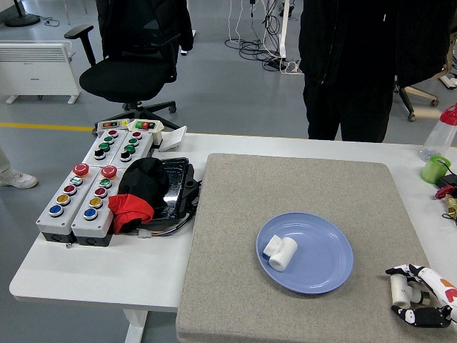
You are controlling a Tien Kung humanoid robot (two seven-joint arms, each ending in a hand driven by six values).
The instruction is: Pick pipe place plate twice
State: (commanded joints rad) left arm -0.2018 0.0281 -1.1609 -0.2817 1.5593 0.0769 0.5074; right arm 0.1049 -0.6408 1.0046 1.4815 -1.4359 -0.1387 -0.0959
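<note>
A blue plate [323, 268] lies on the grey mat [235, 229] with one white pipe fitting [279, 251] resting on its left part. A second white pipe fitting [399, 289] lies on the mat near the lower right corner. My right hand [412, 293] comes in from the lower right and brackets that fitting, one finger above it and the thumb below, fingers closing on it. My left arm is out of view.
Two grey button boxes [89, 189] and a black tray with black and red cloth [146, 193] sit at the left. A green cup [434, 169] and a bottle [443, 128] stand at the far right. A person in black [357, 57] stands behind the table.
</note>
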